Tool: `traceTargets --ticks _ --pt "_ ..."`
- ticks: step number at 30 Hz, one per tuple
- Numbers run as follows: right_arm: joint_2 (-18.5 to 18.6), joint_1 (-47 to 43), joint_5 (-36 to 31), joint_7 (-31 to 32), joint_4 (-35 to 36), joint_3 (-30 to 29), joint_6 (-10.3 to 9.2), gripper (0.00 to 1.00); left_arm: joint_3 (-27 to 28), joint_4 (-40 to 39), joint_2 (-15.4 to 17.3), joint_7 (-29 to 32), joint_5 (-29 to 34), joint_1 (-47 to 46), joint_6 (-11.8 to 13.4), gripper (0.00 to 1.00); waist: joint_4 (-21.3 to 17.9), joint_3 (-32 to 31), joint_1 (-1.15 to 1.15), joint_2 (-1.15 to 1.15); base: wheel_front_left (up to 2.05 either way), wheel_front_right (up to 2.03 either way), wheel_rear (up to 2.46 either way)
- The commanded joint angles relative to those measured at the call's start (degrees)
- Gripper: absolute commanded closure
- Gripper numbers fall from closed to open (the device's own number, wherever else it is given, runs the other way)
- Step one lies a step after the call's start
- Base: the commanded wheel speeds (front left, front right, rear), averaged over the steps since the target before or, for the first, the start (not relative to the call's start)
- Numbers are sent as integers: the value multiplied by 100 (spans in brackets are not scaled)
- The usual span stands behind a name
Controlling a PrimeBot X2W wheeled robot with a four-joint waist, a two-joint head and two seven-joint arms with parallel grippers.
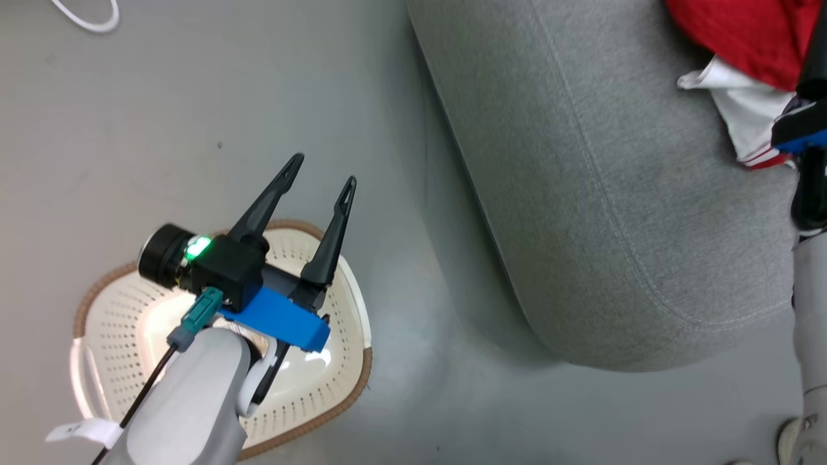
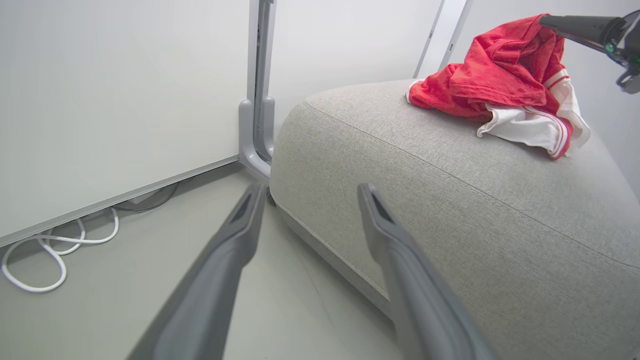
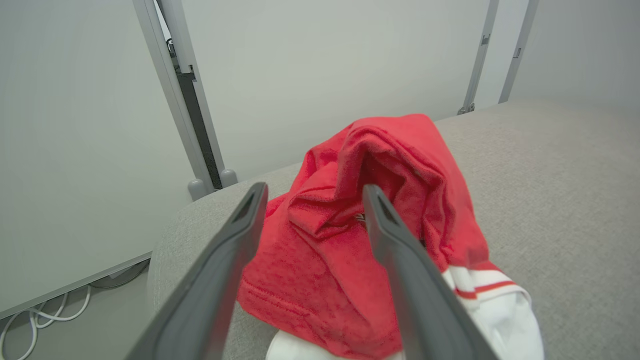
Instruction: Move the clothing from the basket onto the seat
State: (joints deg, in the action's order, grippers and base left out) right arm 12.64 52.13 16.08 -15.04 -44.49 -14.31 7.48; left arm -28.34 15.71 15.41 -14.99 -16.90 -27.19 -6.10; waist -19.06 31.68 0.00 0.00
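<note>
Clothing [image 3: 320,270] heaped on seat [image 1: 581,194]; basket [image 1: 129,310] on floor under left gripper [image 1: 323,169], fingers apart; right gripper [image 3: 314,189] fingers apart astride the heap; folds may snag a finger on withdrawal, dragging cloth off the edge.

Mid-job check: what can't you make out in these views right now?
- Basket floor, head view: middle hidden behind the left arm.
- Clothing, head view: cut off by the top right corner.
- Any lettering, both wrist views: lost in crumpled folds.
- One garment or two: the heap hides it.
</note>
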Motion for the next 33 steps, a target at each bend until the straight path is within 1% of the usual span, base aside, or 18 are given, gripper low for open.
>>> traceTargets --ticks 1,5,11,14,16,22,26,30,33 --pt "-66 -186 -48 -19 71 47 3 0 79 35 -16 -25 -28 138 2 0 129 -502 0 0 0 0 0" --pt "-248 -781 -77 -6 400 342 2 0 433 108 -179 -26 -125 555 1 0 263 -1051 0 0 0 0 0" --pt "-479 -1868 -217 68 1150 752 3 0 964 135 -391 -27 -87 1220 -5 0 588 -1751 0 0 0 0 0" --pt "-555 -2399 -388 151 1563 833 3 0 1201 107 -502 -25 -51 1501 -31 0 755 -2005 0 0 0 0 0" --pt "-687 -2765 -481 194 1806 792 3 0 1330 125 -579 -26 -35 1659 -49 0 893 -2183 0 0 0 0 0" --pt "-934 -3580 -676 325 2439 750 3 0 1683 198 -719 -23 -10 1965 -101 0 1218 -2534 0 0 0 0 0" --pt "-974 -4008 -794 337 2700 806 3 0 1839 246 -801 -22 30 2044 -113 0 1454 -2721 0 0 0 0 0" --pt "-975 -4363 -945 345 2901 1003 3 0 1974 355 -852 -22 87 2104 -130 0 1648 -2862 0 0 0 0 0" --pt "-974 -4560 -928 375 3012 1141 3 0 2086 430 -874 -23 93 2141 -138 0 1758 -2937 0 0 0 0 0"
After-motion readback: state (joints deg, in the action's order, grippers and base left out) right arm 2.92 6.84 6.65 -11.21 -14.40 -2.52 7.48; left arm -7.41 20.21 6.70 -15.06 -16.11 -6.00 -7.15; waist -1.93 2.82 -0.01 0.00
